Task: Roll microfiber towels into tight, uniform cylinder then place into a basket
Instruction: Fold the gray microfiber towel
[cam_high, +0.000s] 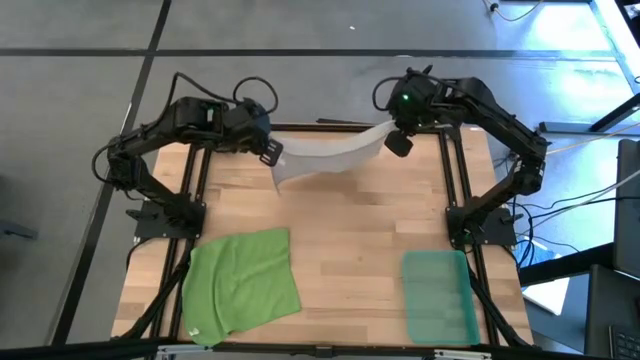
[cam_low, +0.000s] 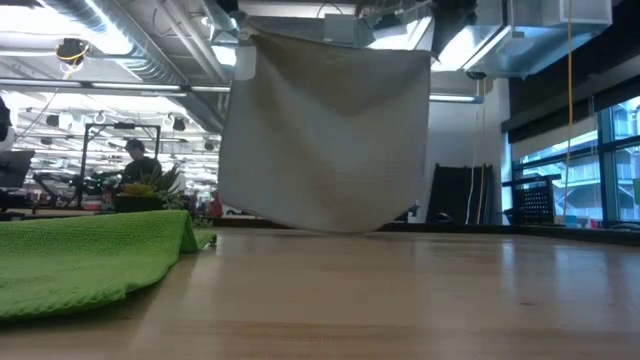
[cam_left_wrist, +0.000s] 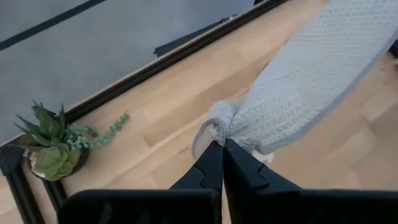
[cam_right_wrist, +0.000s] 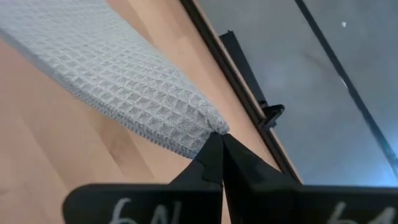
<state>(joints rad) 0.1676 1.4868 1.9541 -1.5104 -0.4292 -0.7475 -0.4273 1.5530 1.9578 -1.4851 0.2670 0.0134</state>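
Here, at the near edge of the table (cam_high: 340, 230), the green towel (cam_high: 243, 283) lies flat on the robot's left side. It is bright green and a little rumpled, with one corner folded, and in the low view its looped surface (cam_low: 80, 255) rises in a soft hump. On the right side of the same edge sits the basket (cam_high: 439, 296), a shallow translucent teal tray; nothing shows inside it.

Farther back, over the far part of the table, the grey towel (cam_high: 325, 155) hangs stretched between the two arms. It is light grey with a waffle weave of small squares and a stitched hem. In the low view it (cam_low: 325, 135) hangs like a curtain, and its lower edge is at or just above the wood; I cannot tell if it touches.

The left gripper (cam_left_wrist: 222, 146) is clamped on one bunched corner of the grey towel, with the fingers pressed together. The right gripper (cam_right_wrist: 221, 138) pinches the opposite corner in the same way, fingers together.

Beyond the left gripper, a small potted plant (cam_left_wrist: 53, 146) stands at the far table corner.
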